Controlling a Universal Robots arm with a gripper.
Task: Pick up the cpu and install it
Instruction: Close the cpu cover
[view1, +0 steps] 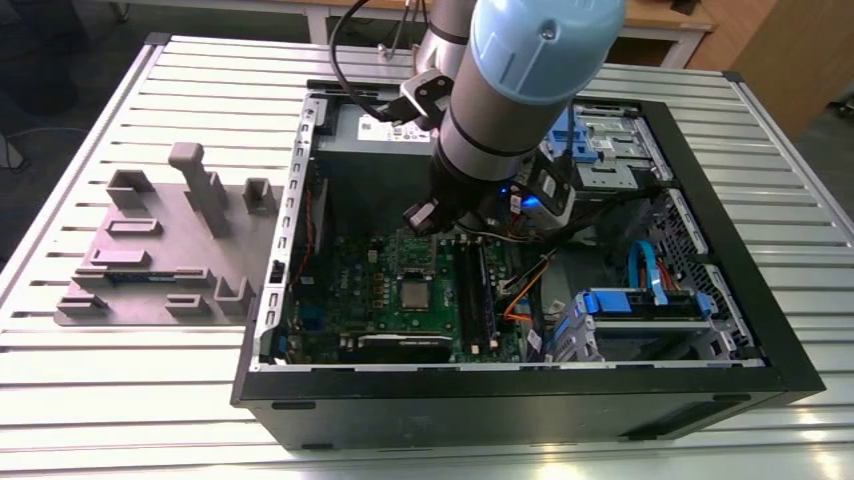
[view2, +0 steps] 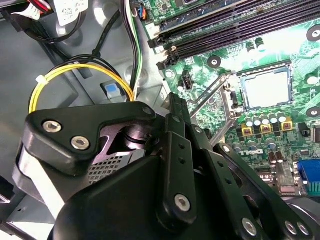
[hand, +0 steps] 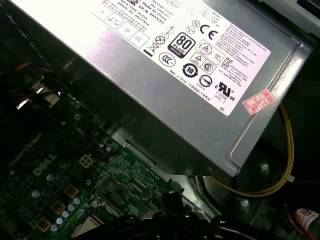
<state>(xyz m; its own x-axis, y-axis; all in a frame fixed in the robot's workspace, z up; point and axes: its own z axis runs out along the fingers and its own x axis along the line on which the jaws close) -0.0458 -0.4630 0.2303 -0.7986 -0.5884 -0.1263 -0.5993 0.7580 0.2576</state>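
Grey fixture tray (view1: 160, 255) beside open computer case (view1: 534, 400).

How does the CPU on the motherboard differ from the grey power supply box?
The cpu is a small flat square lying in its socket on the green motherboard; the power supply box is far larger and bulky. The cpu top is bare metal; the box carries a white label. Both are silver-grey metal.

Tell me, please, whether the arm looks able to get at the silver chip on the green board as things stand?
Probably yes. The chip lies face-up in its socket on the board with open space above it, and the gripper hangs inside the open case beside it.
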